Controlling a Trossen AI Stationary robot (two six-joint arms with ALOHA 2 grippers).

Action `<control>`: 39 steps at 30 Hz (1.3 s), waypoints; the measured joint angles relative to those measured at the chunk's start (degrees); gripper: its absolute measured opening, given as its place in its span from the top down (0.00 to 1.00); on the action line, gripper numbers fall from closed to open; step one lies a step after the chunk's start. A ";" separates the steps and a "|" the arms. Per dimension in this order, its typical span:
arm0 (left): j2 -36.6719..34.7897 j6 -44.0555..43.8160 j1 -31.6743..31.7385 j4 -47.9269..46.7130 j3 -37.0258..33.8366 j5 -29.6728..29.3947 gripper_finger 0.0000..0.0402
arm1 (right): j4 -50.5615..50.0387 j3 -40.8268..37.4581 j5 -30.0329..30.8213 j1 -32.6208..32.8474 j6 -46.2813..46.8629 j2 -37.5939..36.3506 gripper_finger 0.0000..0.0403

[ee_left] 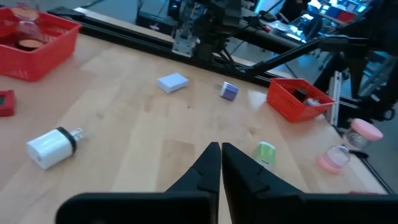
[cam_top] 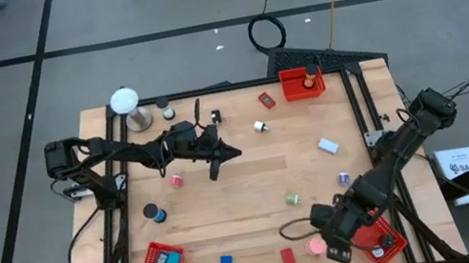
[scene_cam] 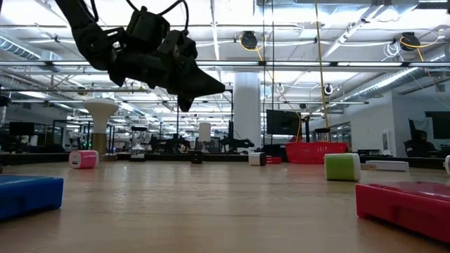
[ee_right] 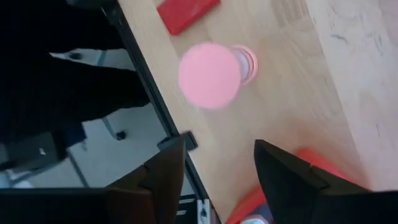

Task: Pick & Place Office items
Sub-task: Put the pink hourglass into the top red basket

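The right gripper hangs with its fingers spread, holding nothing, over the table's near edge, just beside the corner basket. The pink piece lies on the wood near that basket, red block beyond it. The left gripper, pinched shut and empty, hovers mid-table.

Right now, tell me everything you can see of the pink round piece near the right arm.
The pink round piece is a small spool-like thing: a flat, matte pink disc on top, a narrower clear-looking middle and a paler pink rim below. In the left wrist view it seems to lean. It sits on the wooden table near the front edge, beside a red block, ahead of the right gripper, whose open fingers do not touch it.
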 joint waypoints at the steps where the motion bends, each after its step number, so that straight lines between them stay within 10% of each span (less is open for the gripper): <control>1: -0.01 0.04 0.00 0.00 0.00 -0.02 0.99 | -0.53 0.00 0.34 0.61 0.07 0.00 0.53; 17: 0.00 1.11 0.00 -0.13 0.00 -0.05 0.99 | -4.27 0.00 10.89 2.47 -0.66 0.48 0.13; 39: -0.02 3.02 0.00 -0.52 0.02 -0.05 0.95 | 8.17 0.00 20.78 5.77 -10.78 8.87 0.11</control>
